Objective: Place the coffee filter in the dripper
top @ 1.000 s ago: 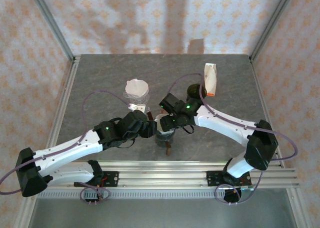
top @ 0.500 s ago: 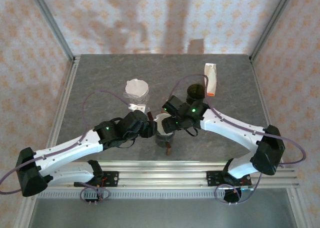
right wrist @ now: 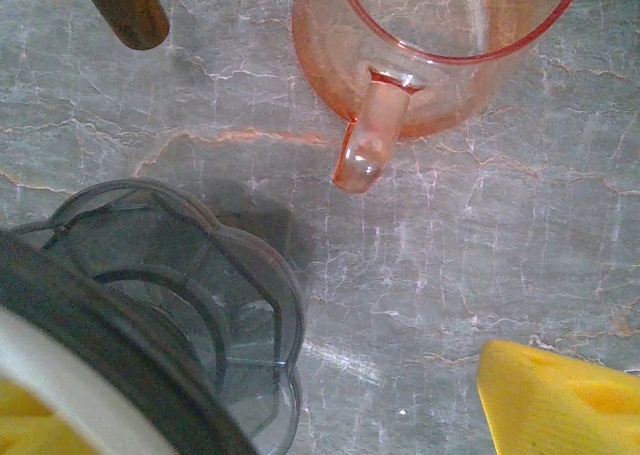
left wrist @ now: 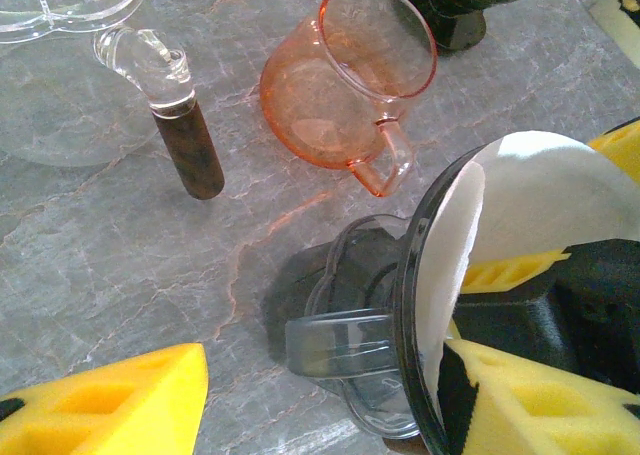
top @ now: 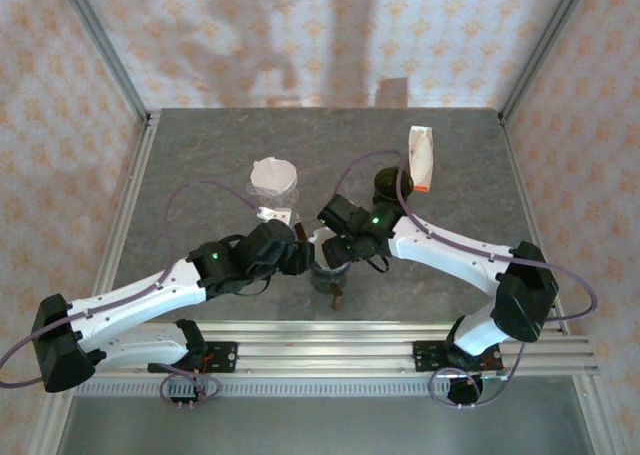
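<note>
The right arm (top: 450, 255) has swung its elbow back in. Both grippers stand open and empty: the right gripper (top: 330, 240) has one finger inside the white paper filter (left wrist: 540, 195), which is seated in the smoky plastic dripper (left wrist: 345, 275) just ahead of the left gripper (left wrist: 320, 375). Press gently and evenly.

Matt paper filter (left wrist: 545, 200), seemingly plastic dripper (left wrist: 345, 275)

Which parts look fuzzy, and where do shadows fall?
Top view: soft grey shadows on the back wall. Left wrist view: the dripper throws a dark shadow on the table. Right wrist view: the dripper's near rim is blurred, the pink jug sharper.
</note>
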